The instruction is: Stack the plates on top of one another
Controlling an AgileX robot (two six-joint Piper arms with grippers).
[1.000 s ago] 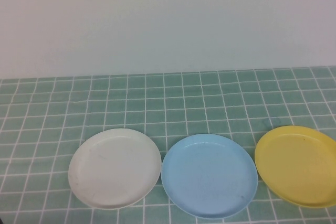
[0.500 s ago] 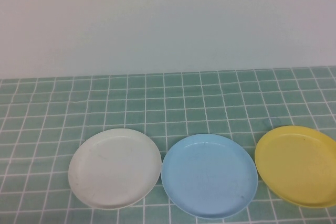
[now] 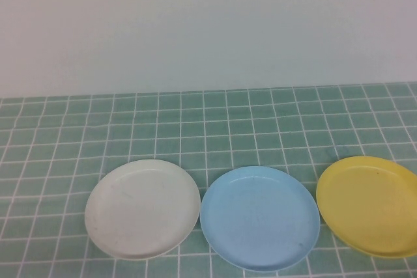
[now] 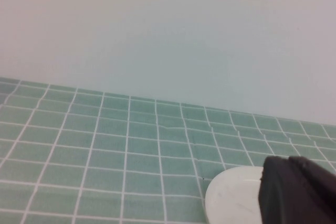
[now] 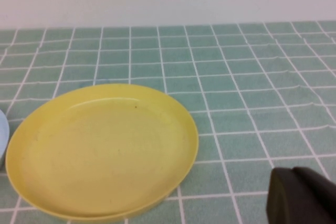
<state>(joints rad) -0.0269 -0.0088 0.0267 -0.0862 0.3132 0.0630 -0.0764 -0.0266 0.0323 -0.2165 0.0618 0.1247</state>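
Left gripper [image 4: 299, 192] and right gripper [image 5: 302, 198]: dark tips at lower-right frame corners, both closed and empty. White [image 3: 142, 208], light blue [image 3: 259, 217], yellow [image 3: 368, 205] round plastic plates sit unstacked along lower frame; shallow rims may slip a pinch.

There are three plates on the table: one white plate [image 3: 143, 209] at the left, one light blue plate [image 3: 259, 218] in the middle, one yellow plate [image 3: 369, 205] at the right. None is stacked.
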